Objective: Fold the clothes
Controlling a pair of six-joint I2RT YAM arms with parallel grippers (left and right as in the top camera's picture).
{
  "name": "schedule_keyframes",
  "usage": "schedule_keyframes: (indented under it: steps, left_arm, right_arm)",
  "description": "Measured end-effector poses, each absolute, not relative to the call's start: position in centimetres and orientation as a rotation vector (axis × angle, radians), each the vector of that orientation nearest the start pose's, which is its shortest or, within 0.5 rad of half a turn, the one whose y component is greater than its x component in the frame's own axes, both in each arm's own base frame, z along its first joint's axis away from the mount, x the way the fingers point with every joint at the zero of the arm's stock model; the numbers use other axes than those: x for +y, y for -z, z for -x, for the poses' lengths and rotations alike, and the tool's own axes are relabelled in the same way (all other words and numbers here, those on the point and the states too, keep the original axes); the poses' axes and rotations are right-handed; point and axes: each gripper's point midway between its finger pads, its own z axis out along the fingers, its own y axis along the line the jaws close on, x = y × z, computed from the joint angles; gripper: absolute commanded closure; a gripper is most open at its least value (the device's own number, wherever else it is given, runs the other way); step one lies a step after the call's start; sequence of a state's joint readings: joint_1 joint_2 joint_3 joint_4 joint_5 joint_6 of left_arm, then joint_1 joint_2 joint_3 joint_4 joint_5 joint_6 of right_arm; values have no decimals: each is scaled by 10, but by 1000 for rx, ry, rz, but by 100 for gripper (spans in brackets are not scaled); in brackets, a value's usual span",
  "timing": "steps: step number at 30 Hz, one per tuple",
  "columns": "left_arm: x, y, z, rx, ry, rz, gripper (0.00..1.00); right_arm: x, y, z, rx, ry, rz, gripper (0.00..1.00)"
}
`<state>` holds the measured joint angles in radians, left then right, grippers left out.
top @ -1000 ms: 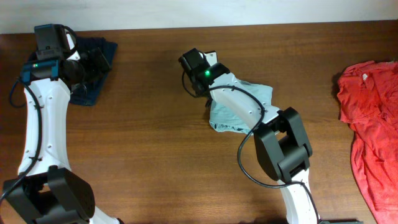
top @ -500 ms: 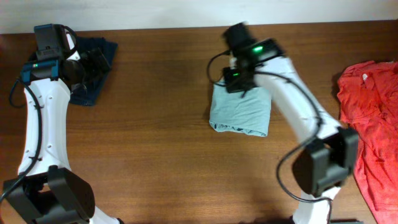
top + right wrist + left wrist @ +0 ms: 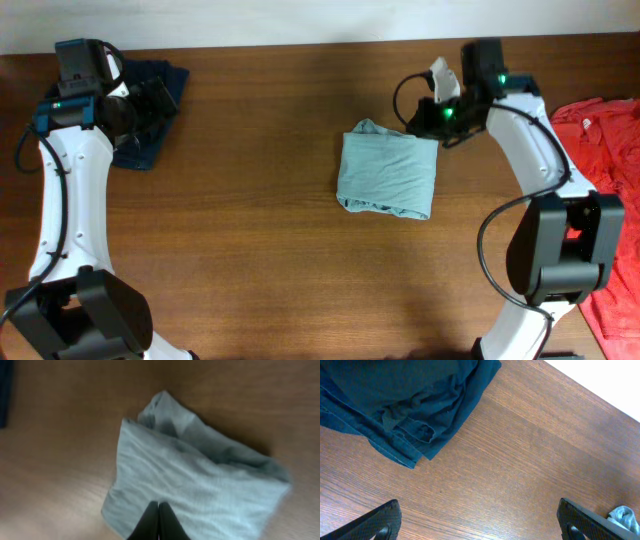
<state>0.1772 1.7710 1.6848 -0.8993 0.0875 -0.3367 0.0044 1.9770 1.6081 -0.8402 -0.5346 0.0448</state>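
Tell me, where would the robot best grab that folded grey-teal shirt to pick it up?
Probably the puffy far corner of the shirt, pinched from above on the far side. It looks bunched up off the table, while the other edges lie flat with little to get under.

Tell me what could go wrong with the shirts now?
The folded T-shirt has a puffy top corner, so the fold might spring open. The right arm stands right beside the red shirt, so a swing could drag it. The right pincer is shut close to the T-shirt; a low sweep could rumple it.
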Motion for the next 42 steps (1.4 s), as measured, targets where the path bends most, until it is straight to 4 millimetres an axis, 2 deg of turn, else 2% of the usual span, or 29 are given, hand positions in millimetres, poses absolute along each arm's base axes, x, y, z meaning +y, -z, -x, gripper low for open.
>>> schedule_keyframes:
  steps: [6,12,14,22,26,31,37,42]
  left_arm:
    - [66,-207,-453,2484,174,617,1]
    - [66,-206,-453,2484,174,618,1]
    - [66,-207,-453,2484,174,617,1]
    - [66,-207,-453,2484,175,617,1]
    - [66,-206,-453,2485,174,618,1]
    - [66,-207,-453,2484,174,617,1]
    - [66,-207,-453,2484,174,617,1]
    - [66,-206,-453,2485,174,618,1]
  right_arm:
    - [101,-59,-444,2616,-911,85,96]
    - [102,-14,-441,2603,-989,-34,96]
    - [104,-6,-442,2592,-1041,-66,96]
    - [113,-20,-442,2535,-1200,-78,96]
    - [124,-41,-445,2467,-1325,-21,96]
    - [131,-62,-456,2396,-1368,50,96]
    - [140,-55,-457,2430,-1289,82,96]
    - [162,-48,-457,2453,-1193,165,96]
